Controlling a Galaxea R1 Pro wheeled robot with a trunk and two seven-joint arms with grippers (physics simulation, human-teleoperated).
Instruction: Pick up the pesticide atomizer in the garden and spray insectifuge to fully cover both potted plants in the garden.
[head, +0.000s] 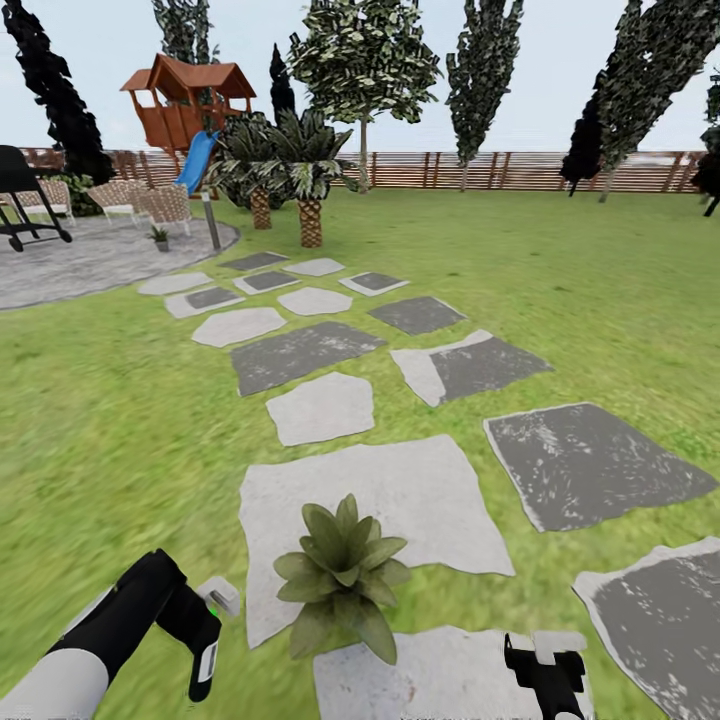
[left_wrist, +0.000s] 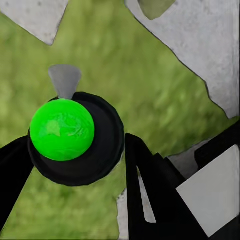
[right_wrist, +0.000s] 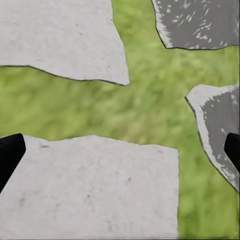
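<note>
Leftmost, the left pincer (head: 205, 640) is closed on the pesticide atomizer (head: 218, 598), whose pale trigger head pokes out above the glossy black fingers; the left wrist view shows its round green cap (left_wrist: 62, 129) ringed in black. Just beside it, 1 potted plant (head: 343, 577) spreads pointed matte leaves over a pale, jagged-edged stepping stone (head: 430, 500). Open lawn (head: 110, 420) surrounds it. Another potted plant (head: 160, 238) sits far off on the paved patch (head: 90, 262). The right pincer (head: 545, 675) is spread wide, empty.
</note>
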